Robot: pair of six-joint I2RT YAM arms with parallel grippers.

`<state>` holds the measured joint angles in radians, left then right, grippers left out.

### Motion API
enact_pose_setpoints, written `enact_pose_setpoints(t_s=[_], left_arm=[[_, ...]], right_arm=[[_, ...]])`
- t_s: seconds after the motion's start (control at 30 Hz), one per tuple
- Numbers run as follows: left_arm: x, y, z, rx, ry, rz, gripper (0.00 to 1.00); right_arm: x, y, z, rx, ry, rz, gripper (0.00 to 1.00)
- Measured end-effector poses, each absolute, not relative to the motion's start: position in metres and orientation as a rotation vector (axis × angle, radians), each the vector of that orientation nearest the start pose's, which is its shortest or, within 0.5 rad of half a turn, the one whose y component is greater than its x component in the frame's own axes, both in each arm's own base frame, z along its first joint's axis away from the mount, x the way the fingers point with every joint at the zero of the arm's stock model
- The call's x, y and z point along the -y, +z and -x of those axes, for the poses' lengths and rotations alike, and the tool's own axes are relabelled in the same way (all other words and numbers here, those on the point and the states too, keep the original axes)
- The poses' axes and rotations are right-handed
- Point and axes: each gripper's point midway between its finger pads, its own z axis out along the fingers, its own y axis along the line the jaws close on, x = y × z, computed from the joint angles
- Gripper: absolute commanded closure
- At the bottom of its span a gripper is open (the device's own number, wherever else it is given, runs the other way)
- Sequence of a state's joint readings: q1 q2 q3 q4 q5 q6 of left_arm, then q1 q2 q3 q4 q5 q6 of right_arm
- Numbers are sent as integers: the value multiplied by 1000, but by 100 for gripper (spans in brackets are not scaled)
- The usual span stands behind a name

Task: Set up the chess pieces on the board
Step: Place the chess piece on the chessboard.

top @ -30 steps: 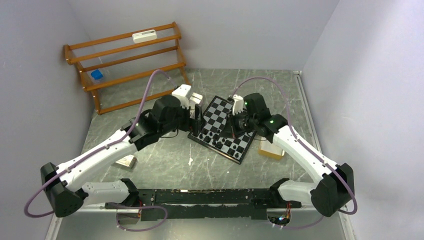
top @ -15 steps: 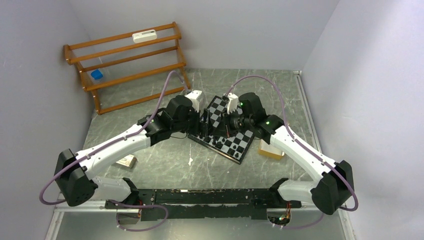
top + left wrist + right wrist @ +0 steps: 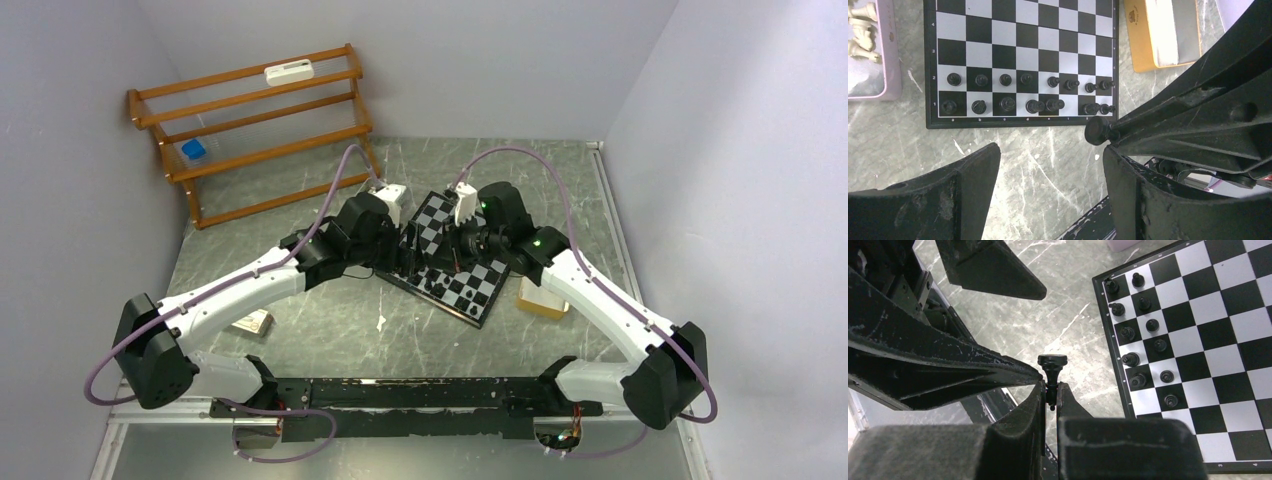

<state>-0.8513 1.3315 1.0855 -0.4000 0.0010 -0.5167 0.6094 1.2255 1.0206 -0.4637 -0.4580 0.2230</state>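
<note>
Black piece (image 3: pixel 1051 361) is pinched in the right end effector (image 3: pixel 1050 392) at frame centre, left of the board (image 3: pixel 1220 332). Left end effector (image 3: pixel 1050 157) is spread, below the board's edge.

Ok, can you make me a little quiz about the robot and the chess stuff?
1. True or false: the right gripper is pinching a black chess piece.
2. Fill in: the left gripper has its jaws ___.
3. The white pieces lie off the board. Where? A: in a blue bowl. B: in the pale purple tray. C: in the left gripper.
Key: 1 true; 2 open; 3 B.
</note>
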Motion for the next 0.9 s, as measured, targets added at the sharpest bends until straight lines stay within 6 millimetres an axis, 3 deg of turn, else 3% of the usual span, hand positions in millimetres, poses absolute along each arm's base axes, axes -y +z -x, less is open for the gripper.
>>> enact_pose_setpoints(t_s=[0.13, 0.43, 0.9], left_arm=[[304, 192, -238, -2297, -735, -379, 19], [305, 223, -254, -2234, -733, -314, 23], [305, 176, -244, -2347, -713, -343, 24]], right_arm=[[-264, 195, -221, -2239, 964, 726, 100], [-267, 194, -216, -2235, 996, 745, 100], [-263, 194, -231, -2256, 923, 627, 100]])
